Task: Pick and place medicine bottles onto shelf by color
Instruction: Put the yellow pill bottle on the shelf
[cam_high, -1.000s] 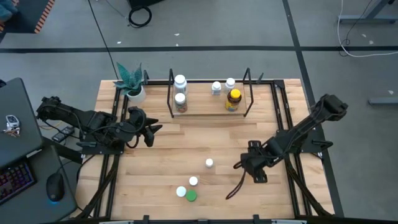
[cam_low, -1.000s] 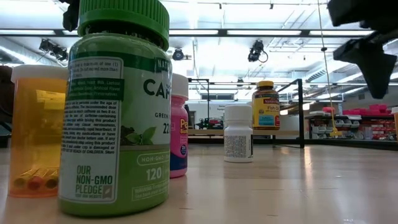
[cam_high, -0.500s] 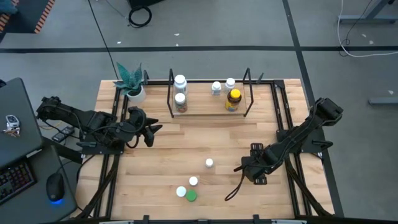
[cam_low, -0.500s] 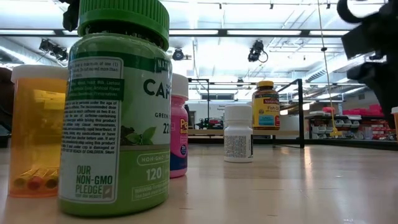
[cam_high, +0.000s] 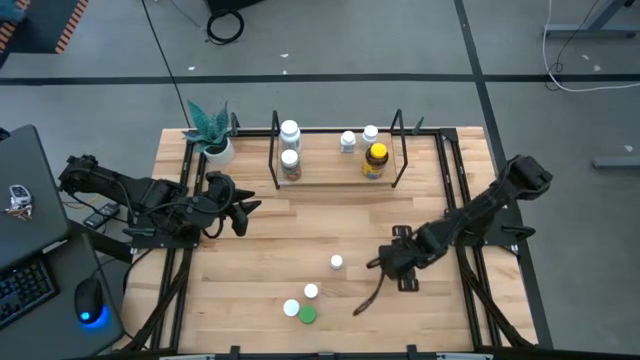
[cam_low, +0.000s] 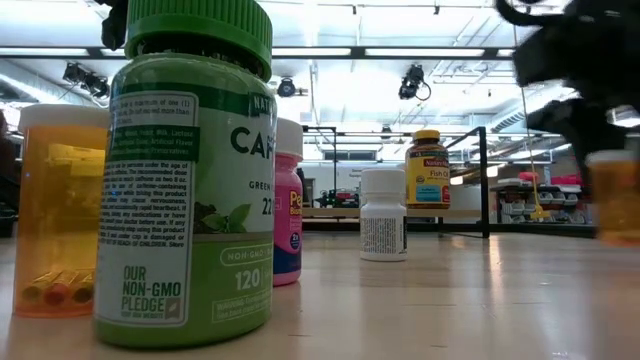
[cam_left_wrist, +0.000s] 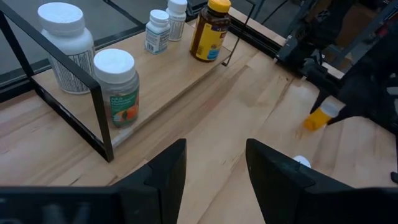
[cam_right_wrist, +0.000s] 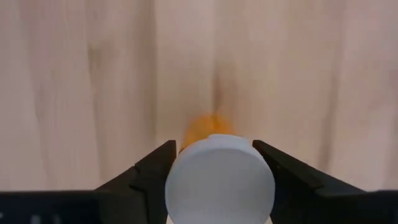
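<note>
My right gripper (cam_high: 388, 266) points down over the near right part of the table, shut on a small orange bottle (cam_left_wrist: 316, 119) with a white cap (cam_right_wrist: 219, 178). My left gripper (cam_left_wrist: 214, 168) waits open at the table's left with nothing between its fingers. The shelf (cam_high: 335, 181) stands at the far edge with several bottles on its base, among them a dark amber one with a yellow cap (cam_high: 375, 160). Near the front edge stand a green-capped bottle (cam_high: 307, 314) and three white-capped ones (cam_high: 336, 262), (cam_high: 311, 291), (cam_high: 291, 308). My right gripper pinches the orange bottle's white cap (cam_right_wrist: 219, 178) between its two fingers, one on each side of the cap's rim. The fingers come from above, pointing down. The orange body (cam_low: 612, 198) hangs below them, roughly upright; whether its bottom rests on the table I cannot tell.
A potted plant (cam_high: 210, 132) stands at the far left corner beside the shelf. A dark cable (cam_high: 365, 303) trails on the table below my right arm. Bare wood (cam_high: 300, 230) lies between the shelf and the near bottles.
My right gripper has sunk a little and moved toward the table's left. In the low view the orange bottle has come in from the picture's right edge along with it.
</note>
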